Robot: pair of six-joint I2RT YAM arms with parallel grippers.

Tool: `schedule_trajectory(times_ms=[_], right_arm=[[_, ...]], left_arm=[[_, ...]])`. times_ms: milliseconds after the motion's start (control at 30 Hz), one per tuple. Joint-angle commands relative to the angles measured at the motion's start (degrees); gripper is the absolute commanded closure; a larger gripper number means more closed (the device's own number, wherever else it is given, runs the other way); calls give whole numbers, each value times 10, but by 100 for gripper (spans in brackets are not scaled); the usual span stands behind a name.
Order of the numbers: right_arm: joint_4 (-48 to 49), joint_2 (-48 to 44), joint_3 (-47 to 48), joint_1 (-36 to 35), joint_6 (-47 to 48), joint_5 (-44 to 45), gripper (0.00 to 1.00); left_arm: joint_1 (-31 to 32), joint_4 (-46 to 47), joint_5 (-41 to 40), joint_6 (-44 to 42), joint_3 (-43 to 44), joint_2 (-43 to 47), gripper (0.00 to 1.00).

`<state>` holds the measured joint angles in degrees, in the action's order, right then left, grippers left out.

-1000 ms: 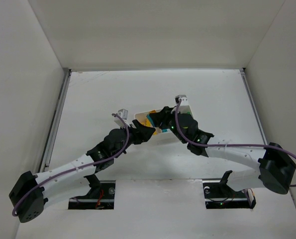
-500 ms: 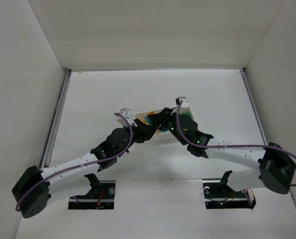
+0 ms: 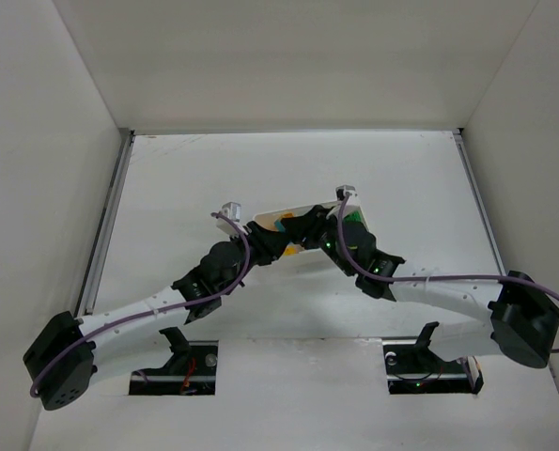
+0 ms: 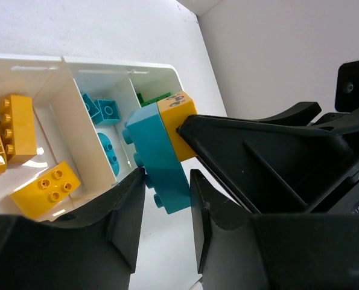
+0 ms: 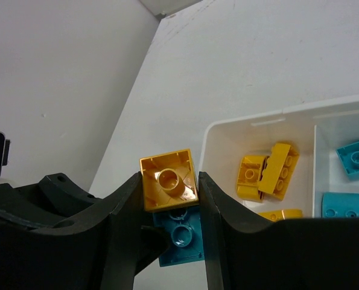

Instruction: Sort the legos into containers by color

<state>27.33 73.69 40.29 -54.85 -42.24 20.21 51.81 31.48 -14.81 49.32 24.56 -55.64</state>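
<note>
Near tray: stacked pair; orange-yellow brick clamped in right gripper, cyan brick pinched by left gripper. Advice: grip firmly, pull straight apart, keep low.

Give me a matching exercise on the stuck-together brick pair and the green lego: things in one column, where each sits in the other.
1. orange-yellow brick
2. cyan brick
3. green lego

A. in an end compartment of the tray
B. between the fingers of the right end effector
C. between the fingers of the left end effector

Pairs: 1-B, 2-C, 3-A.
</note>
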Motion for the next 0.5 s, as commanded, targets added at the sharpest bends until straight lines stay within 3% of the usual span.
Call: schedule_trajectory(times_ms=[0,200,467], right_arm=[[38,-14,-2,-5,-21,-20,76],[36,-30,0,0,-24,-32,77],[10,-101,-17,49,-23,-82,76]], left_arm=[[6,49,-11,-9,3,-2,74],[5,43,-6,-22,-1,4,87],[-31,-2,3,-40,-26,64,90]])
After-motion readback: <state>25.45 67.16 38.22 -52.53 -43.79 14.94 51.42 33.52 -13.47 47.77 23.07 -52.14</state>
